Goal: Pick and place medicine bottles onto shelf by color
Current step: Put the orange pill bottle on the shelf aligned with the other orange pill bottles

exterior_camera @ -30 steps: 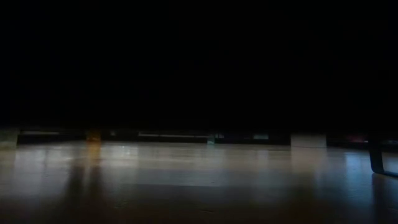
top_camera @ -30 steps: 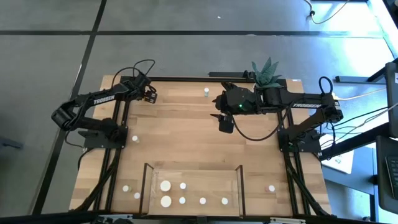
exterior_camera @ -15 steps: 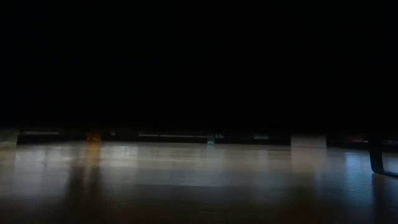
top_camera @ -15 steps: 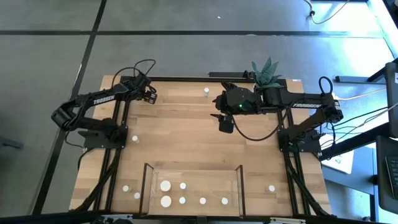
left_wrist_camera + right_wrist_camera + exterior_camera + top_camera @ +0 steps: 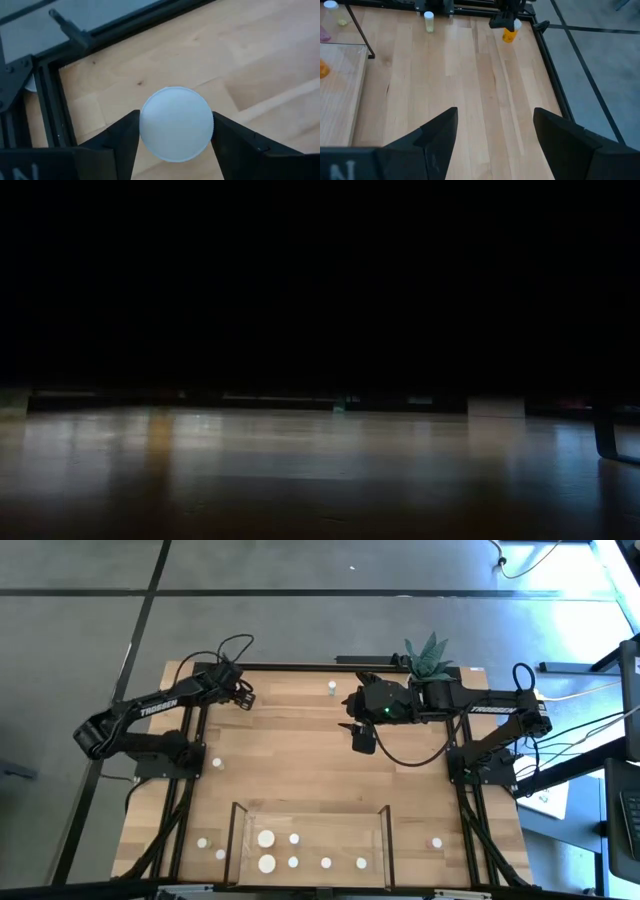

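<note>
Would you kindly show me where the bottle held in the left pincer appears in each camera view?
High view: hidden under the left pincer at the table's far left corner.
Low view: too dark to tell.
Left wrist view: the bottle shows its white cap between the fingers.
Right wrist view: amber body, white cap, in the distant pincer.
Shared landmark: the dark table frame beside it.

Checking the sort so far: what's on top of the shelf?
Six white-capped bottles stand on the shelf, two of them wider. From above, the caps hide their body colors.
</note>
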Robot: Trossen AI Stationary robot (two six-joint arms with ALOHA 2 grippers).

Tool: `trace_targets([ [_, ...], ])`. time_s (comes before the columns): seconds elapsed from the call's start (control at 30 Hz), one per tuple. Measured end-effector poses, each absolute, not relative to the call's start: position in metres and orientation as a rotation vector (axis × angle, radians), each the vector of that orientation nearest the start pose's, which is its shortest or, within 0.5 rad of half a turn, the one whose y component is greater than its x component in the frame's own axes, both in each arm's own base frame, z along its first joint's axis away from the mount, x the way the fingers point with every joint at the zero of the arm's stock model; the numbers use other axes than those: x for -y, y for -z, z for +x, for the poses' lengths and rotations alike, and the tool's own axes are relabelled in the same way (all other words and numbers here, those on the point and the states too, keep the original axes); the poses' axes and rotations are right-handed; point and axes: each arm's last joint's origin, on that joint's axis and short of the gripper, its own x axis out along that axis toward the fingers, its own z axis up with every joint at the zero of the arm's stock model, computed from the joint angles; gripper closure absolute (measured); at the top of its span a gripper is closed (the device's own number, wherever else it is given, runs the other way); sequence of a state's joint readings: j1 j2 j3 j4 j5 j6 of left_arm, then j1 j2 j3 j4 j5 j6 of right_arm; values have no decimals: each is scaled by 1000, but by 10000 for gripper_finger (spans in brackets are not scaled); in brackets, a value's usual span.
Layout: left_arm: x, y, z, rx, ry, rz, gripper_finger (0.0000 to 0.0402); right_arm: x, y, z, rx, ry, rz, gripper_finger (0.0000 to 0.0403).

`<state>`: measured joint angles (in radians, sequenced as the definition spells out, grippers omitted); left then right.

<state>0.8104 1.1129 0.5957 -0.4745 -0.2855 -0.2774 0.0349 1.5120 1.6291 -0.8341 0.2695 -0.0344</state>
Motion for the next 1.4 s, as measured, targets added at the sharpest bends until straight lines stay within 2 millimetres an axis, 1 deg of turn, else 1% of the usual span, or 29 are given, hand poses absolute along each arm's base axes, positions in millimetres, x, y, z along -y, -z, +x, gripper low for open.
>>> trace_targets([
  [0.13,-137,-203,130,-824,-1108,-476,191,-3,-392,312,-723,212,-142,141],
  [0.2,-130,-211,130,-830,-1086,-467,191,-3,-392,313,-723,212,-143,141],
  [0.37,-115,-237,133,-858,-1044,-434,191,-3,-392,313,-724,211,-143,141],
  [0.53,-101,-262,142,-859,-969,-371,191,-3,-391,312,-728,208,-141,141],
  [0.6,-94,-271,146,-853,-934,-356,191,-4,-390,311,-743,181,-139,141],
  [0.7,-84,-281,152,-833,-890,-358,191,-7,-389,311,-763,73,-144,141],
  [0.8,-72,-288,158,-812,-834,-347,191,-10,-389,311,-759,-42,-135,141],
  [0.87,-64,-292,162,-802,-793,-341,191,-12,-389,311,-757,-81,-123,141],
  [0.93,-54,-297,165,-799,-747,-329,191,-12,-388,311,-758,-96,-117,141],
  [1.13,-22,-307,172,-807,-537,-192,191,-12,-386,308,-790,-101,-117,141],
  [1.27,-1,-308,175,-799,-420,-142,191,-12,-385,308,-800,-111,-134,141],
  [1.4,18,-308,178,-789,-328,-127,191,-13,-386,308,-792,-177,-172,141],
])
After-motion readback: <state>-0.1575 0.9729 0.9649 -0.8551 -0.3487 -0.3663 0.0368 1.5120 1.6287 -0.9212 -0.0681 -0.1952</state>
